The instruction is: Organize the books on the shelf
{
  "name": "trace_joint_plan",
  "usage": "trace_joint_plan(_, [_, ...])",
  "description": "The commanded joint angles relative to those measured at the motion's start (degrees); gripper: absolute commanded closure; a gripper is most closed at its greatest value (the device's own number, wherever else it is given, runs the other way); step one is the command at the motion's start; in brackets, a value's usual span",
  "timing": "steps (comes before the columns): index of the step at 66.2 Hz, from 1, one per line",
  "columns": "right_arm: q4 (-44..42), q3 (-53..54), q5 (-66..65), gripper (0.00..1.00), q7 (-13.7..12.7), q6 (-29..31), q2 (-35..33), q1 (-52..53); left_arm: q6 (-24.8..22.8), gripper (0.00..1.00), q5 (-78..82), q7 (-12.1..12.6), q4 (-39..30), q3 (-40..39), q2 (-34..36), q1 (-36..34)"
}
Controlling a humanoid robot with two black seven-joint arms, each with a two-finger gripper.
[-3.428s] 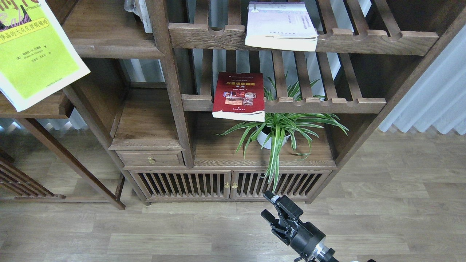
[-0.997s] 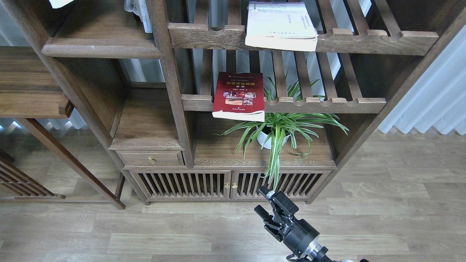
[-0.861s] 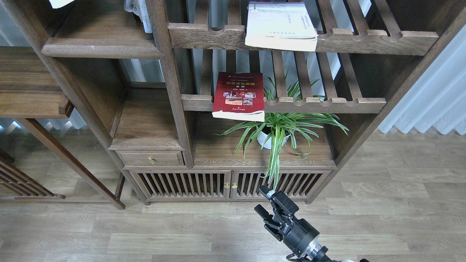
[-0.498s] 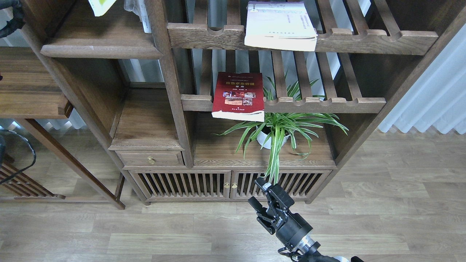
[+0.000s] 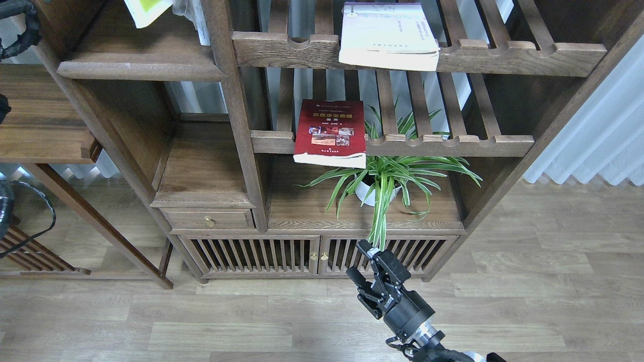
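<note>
Only a corner of the lime-yellow and white book (image 5: 147, 9) shows, at the top edge, tilted above the dark plank shelf (image 5: 141, 69). What holds it is cut off. Of my left arm only black parts and cable (image 5: 20, 27) show at the far left; its gripper is out of view. The dark red book (image 5: 330, 131) lies flat on the lower slatted rack and overhangs the front rail. The white-lavender book (image 5: 387, 35) lies on the upper slatted rack. My right gripper (image 5: 361, 262) is open and empty, low in front of the cabinet doors.
A spider plant in a white pot (image 5: 370, 193) stands under the red book, its leaves hanging over the slatted cabinet doors (image 5: 282, 254). A small drawer (image 5: 209, 219) is at the left. A low wooden side table (image 5: 40, 130) stands far left, pale curtains (image 5: 593, 141) at the right.
The lime-yellow book rose from the left foreground out of view; its corner now shows over the plank shelf, shifted slightly right. My right gripper moved a little up and left.
</note>
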Motion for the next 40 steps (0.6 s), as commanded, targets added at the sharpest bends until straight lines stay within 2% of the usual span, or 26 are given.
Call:
trace_joint_plan(1, [0.01,0.18,0.03,0.02,0.00,0.00,0.16,-0.03,0.00,1.00,0.22,-0.89,0.89,0.42,0.09,-0.51])
trace_joint_plan(3, [0.01,0.18,0.03,0.02,0.00,0.00,0.42,-0.03,0.00,1.00,0.48,-1.42,0.89,0.51,0.18,-0.51])
trace_joint_plan(4, [0.01,0.26,0.03,0.02,0.00,0.00,0.77,0.06,0.00,1.00,0.83,-2.99,0.89,1.03,0.27,-0.25])
trace_joint_plan(7, [0.01,0.26,0.03,0.02,0.00,0.00,0.77,0.06,0.00,1.00,1.18,-4.14,0.80,1.30,0.44,-0.16])
trace_joint_plan(11, [0.01,0.44,0.12,0.02,0.00,0.00,0.77,0.06,0.00,1.00,1.54,-7.30,0.80,1.65,0.53,0.28])
trace_joint_plan(16, [0.10,0.44,0.21,0.02,0.00,0.00,0.86,0.06,0.00,1.00,1.54,-9.68,0.54,2.09,0.53,0.89])
trace_joint_plan(40, [0.45,0.79,1.35,0.02,0.00,0.00,0.86,-0.03,0.00,0.99,1.45,-14.08,0.01,1.21,0.44,7.66])
